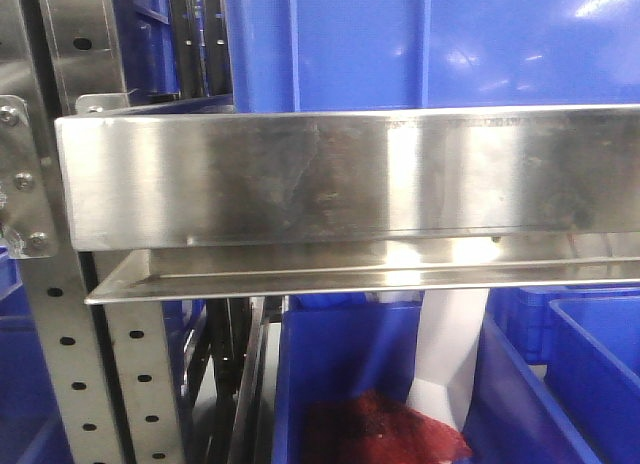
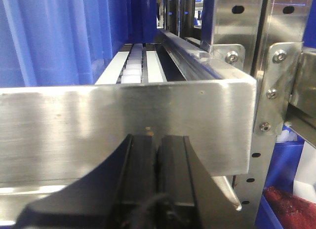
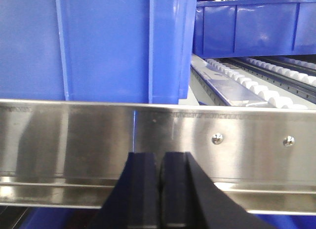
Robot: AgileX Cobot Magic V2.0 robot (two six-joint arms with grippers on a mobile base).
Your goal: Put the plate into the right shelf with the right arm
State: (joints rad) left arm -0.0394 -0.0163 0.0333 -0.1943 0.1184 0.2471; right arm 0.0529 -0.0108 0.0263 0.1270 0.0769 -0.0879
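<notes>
Both grippers were closed and held nothing: the left gripper (image 2: 157,155) at the lower centre of its wrist view, the right gripper (image 3: 161,179) likewise, each facing the steel lip of the shelf on its own side. No plate was visible in any view, so the progress could not be judged; blue bins (image 3: 98,41) filled the upper frames.

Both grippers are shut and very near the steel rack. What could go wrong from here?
1. The right gripper sits shut against the steel front lip, so moving forward could strike it.
2. The left gripper is just as close to its lip.
3. No plate shows in any view, so placing it may already be missed.
</notes>
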